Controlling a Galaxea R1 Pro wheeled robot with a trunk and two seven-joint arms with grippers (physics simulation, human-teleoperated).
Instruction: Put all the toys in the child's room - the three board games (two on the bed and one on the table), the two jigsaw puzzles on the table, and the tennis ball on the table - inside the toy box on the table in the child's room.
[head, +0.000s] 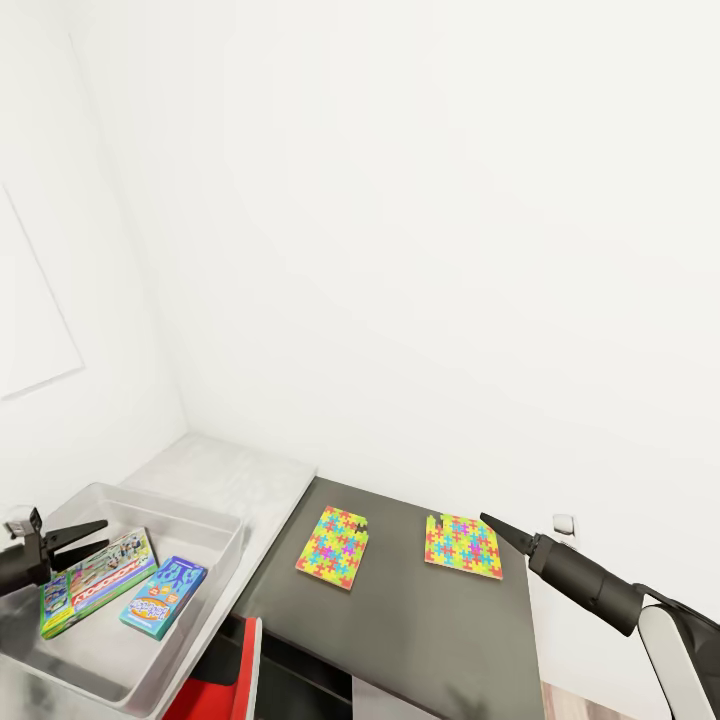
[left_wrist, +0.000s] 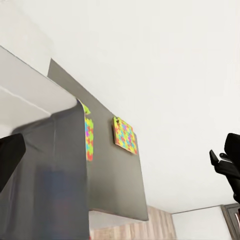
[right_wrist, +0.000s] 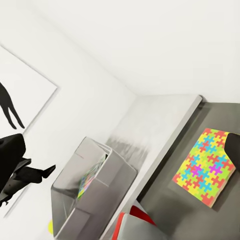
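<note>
The grey toy box (head: 215, 520) stands on the pale table (head: 240, 470) at the lower left. In it lie a green, white and red board game (head: 95, 580) and a blue one (head: 165, 597). My left gripper (head: 85, 538) hovers open over the box's left part, holding nothing. Two jigsaw puzzles (head: 335, 546) (head: 463, 545) lie flat on the dark cabinet top (head: 400, 610). My right gripper (head: 500, 530) hangs open and empty just right of the right-hand puzzle. A small yellow-green patch (right_wrist: 50, 227) shows beside the toy box (right_wrist: 92, 200); whether it is the tennis ball is unclear.
White walls close in behind and to the left. A red object (head: 235, 670) sits low between the table and the cabinet. The cabinet's right edge drops to the wood floor (head: 590, 705). A white panel (right_wrist: 22, 90) hangs on the left wall.
</note>
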